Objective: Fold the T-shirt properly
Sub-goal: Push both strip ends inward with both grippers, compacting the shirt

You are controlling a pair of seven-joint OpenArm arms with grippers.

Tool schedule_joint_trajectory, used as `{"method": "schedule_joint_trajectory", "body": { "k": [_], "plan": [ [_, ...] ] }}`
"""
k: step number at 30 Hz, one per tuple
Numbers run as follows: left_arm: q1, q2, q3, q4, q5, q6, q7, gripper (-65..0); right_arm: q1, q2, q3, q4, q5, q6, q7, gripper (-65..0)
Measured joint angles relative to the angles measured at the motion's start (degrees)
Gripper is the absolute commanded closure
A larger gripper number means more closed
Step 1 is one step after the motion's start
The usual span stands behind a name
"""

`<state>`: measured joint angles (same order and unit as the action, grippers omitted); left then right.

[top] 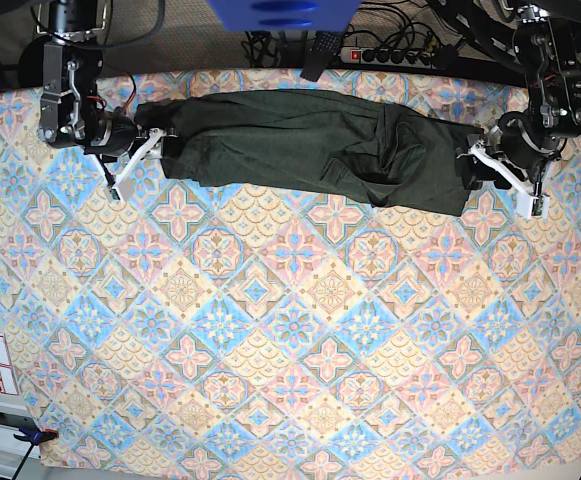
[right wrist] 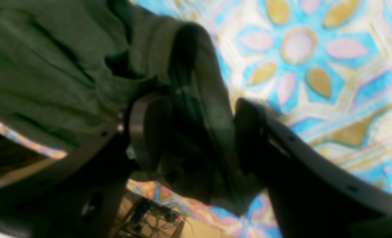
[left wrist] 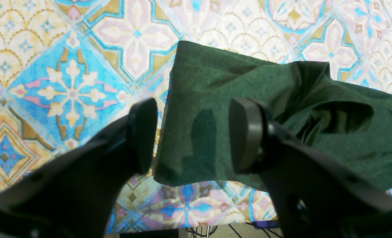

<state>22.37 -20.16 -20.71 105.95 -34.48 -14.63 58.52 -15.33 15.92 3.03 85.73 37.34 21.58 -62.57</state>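
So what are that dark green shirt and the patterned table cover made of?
The dark olive-green T-shirt looks like soft matte knit: heathered flecks, limp folds. The colourful tile-patterned table cover seems a printed cloth or vinyl sheet lying flat; which, I cannot tell.

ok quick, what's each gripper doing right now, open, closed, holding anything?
Left gripper: open, straddling an edge of the dark olive-green knit T-shirt, not clamped.
Right gripper: open around a bunched fold of it.

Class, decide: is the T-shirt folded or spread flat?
Folded: the T-shirt lies as a long narrow band, layers doubled over, bunched near one end.
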Motion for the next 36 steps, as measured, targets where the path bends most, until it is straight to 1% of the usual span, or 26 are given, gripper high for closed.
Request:
{"method": "schedule_joint_trajectory", "body": {
  "k": [3, 5, 6, 9, 12, 14, 17, 21, 25, 28, 31, 32, 34, 36],
  "plan": [
    [0.00, 0.00, 0.00, 0.00, -0.02, 0.00, 0.00, -34.6, -0.07, -0.02, -0.02, -0.72, 2.95, 2.69, -0.09, -34.5],
    [0.00, 0.00, 0.00, 0.00, 0.00, 0.02, 0.00, -34.6, -0.22, -0.37, -0.07, -0.83, 5.25, 2.86, -0.28, -34.5],
    [0.00, 0.00, 0.00, 0.00, 0.00, 0.02, 0.00, -34.6, -0.28, -0.52, -0.24, -0.83, 5.57, 3.30, -0.31, -34.5],
    [0.00, 0.00, 0.00, 0.00, 0.00, 0.02, 0.00, -34.6, -0.37, -0.59, -0.76, -0.83, 6.67, 3.26, -0.48, -34.5],
    [0.00, 0.00, 0.00, 0.00, 0.00, 0.00, 0.00, -34.6, -0.39, -0.13, -3.28, -0.92, 10.03, 3.04, -1.16, -34.5],
    [0.00, 0.00, 0.00, 0.00, -0.02, 0.00, 0.00, -34.6, -0.57, -0.46, -5.40, -1.01, 12.48, 3.06, -1.38, -34.5],
    [0.00, -0.02, 0.00, 0.00, 0.00, 0.02, 0.00, -34.6, -0.57, -0.96, -8.04, -1.01, 13.09, 3.26, -1.49, -34.5],
    [0.00, 0.00, 0.00, 0.00, -0.02, 0.00, 0.00, -34.6, -0.37, -0.37, -9.35, -1.01, 13.07, 3.23, -1.36, -34.3],
    [0.00, 0.00, 0.00, 0.00, -0.02, -0.02, 0.02, -34.6, 3.67, -0.70, -11.34, -1.75, 12.66, 3.13, -1.92, -33.9],
    [-0.11, -0.02, -0.09, 0.00, -0.02, 0.00, 0.00, -34.6, 5.73, -0.70, -11.10, -3.23, 13.94, 3.28, -0.28, -28.0],
    [-0.13, 0.02, -0.17, 0.00, -0.04, 0.00, -0.02, -34.6, 5.38, -0.50, -10.86, -5.68, 13.31, 3.23, -0.57, -16.5],
    [-0.13, 0.00, -0.17, 0.00, -0.07, 0.00, 0.00, -34.6, 4.90, -0.55, -10.86, -6.43, 12.87, 3.26, -1.14, -14.5],
    [-0.15, 0.00, -0.28, 0.00, -0.04, 0.00, -0.02, -34.6, 5.22, -1.09, -10.21, -7.13, 13.57, 3.26, -2.19, -14.1],
    [-0.13, 0.00, -0.44, 0.00, -0.02, 0.04, 0.00, -34.6, 6.58, -2.82, -8.24, -7.37, 12.52, 2.99, -1.57, -13.7]
  ]
}}
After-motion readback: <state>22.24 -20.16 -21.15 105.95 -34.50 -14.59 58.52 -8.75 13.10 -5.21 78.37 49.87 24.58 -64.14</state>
